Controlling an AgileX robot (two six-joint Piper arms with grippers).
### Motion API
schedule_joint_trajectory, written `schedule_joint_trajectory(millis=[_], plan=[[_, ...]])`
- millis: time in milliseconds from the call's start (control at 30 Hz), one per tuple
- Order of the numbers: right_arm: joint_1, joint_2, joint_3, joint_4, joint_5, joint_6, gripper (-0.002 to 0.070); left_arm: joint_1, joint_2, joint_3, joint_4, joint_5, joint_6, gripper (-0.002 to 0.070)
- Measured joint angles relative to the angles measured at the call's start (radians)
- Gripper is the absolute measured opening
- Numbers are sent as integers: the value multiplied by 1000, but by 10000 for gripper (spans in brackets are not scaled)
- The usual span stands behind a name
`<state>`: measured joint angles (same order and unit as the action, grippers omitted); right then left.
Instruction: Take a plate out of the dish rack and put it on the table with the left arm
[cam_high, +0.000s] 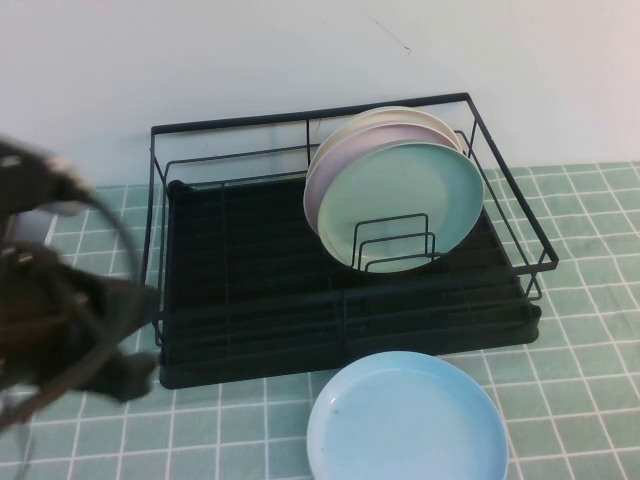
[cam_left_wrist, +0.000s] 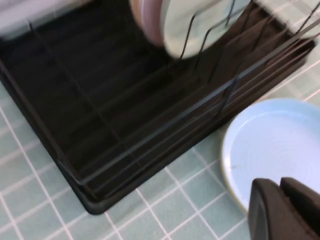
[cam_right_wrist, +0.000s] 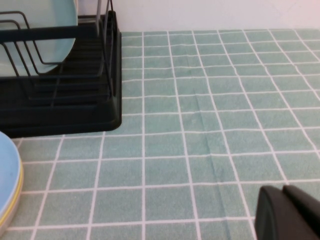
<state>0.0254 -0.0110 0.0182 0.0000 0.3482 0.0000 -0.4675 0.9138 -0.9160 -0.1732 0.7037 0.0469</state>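
The light sky-blue plate (cam_high: 407, 420) lies flat on the green-tiled table (cam_high: 580, 330), just in front of the black wire dish rack (cam_high: 340, 300). It also shows in the left wrist view (cam_left_wrist: 280, 145) and at the edge of the right wrist view (cam_right_wrist: 7, 175), where a yellow rim shows beneath it. My left arm (cam_high: 60, 300) is a dark blur at the table's left, beside the rack. My left gripper (cam_left_wrist: 280, 186) is shut and empty, apart from the plate and above the rack's left front edge. My right gripper (cam_right_wrist: 283, 192) is shut and empty over bare tiles right of the rack.
A mint-green plate (cam_high: 415, 200) stands upright in the rack's right rear dividers, with a pink plate (cam_high: 322, 175) and a cream plate (cam_high: 400, 116) behind it. The rack's left part holds nothing. A white wall runs behind the rack.
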Motion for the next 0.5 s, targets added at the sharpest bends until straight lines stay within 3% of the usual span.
schedule_joint_trajectory(millis=[233,500], plan=[[0,0,0,0,0,0,-2,0,-195,0,61,105,11,1],[0,0,0,0,0,0,-2,0,-243,2,68,168,16,-1]])
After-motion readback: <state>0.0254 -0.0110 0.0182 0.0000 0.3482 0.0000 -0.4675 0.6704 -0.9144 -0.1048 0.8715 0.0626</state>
